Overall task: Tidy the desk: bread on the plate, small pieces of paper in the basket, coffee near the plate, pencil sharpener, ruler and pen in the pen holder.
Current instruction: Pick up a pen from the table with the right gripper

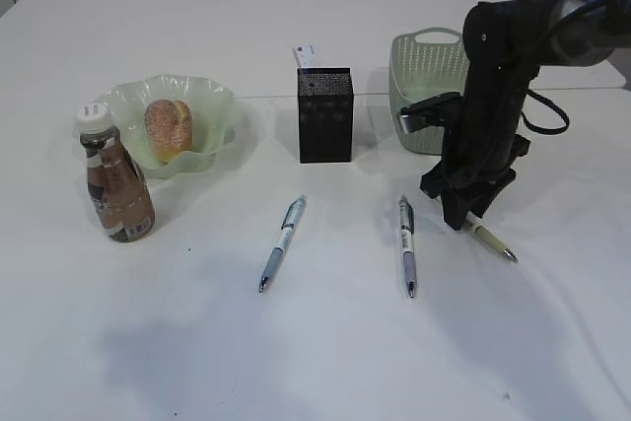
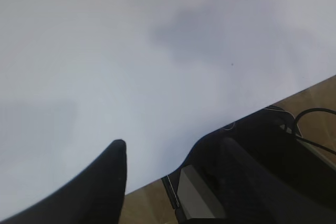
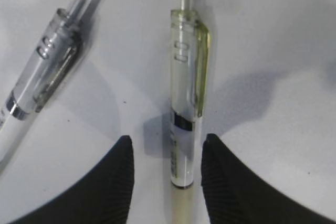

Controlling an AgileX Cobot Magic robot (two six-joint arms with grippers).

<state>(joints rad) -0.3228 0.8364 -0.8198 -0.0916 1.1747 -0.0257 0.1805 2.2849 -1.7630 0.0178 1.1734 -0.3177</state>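
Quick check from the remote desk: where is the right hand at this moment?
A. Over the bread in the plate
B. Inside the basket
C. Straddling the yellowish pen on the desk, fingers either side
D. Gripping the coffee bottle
C: the right wrist view shows the right hand with a finger on each side of the yellowish pen, which lies on the desk.

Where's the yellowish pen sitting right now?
In the exterior view the yellowish pen lies on the desk at right, below the basket and right of a blue pen. The right end effector straddles its barrel, not yet closed.
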